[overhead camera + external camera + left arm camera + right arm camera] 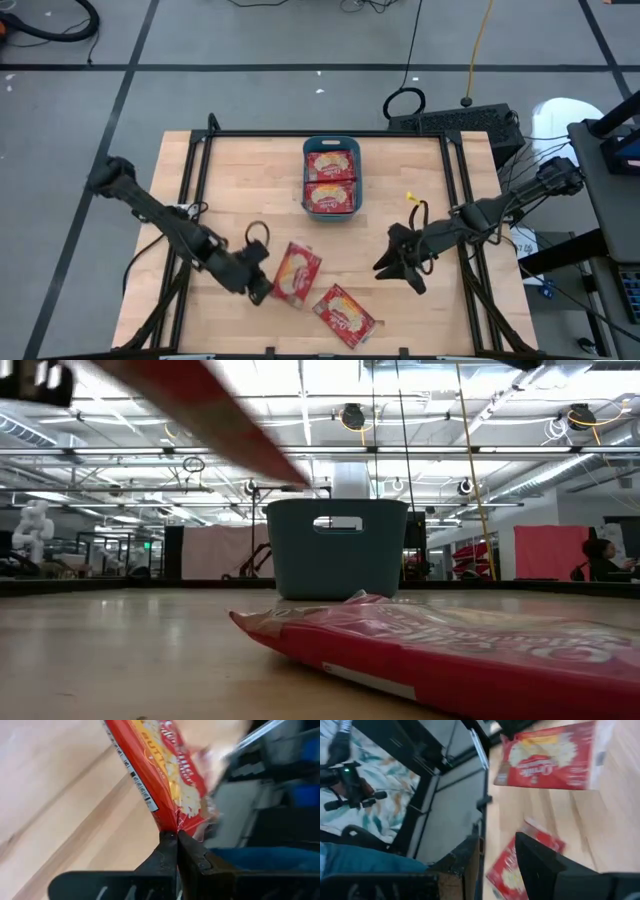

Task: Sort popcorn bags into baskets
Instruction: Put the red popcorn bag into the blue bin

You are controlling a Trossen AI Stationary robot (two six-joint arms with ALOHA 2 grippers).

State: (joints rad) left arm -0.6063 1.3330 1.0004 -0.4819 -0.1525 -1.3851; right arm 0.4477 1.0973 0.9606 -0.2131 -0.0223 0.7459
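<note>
High view shows two popcorn bags already in the teal basket by the worktop's far edge. Left gripper pinches a third bag by its edge near the front; a fourth lies beside it. Right gripper hovers, jaws spread, empty.

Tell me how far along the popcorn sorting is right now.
Partly done. Two popcorn bags already lie in the teal basket. The left gripper is shut on the edge of a third bag. A fourth bag lies on the table near the front edge. The right gripper waits open nearby.
</note>
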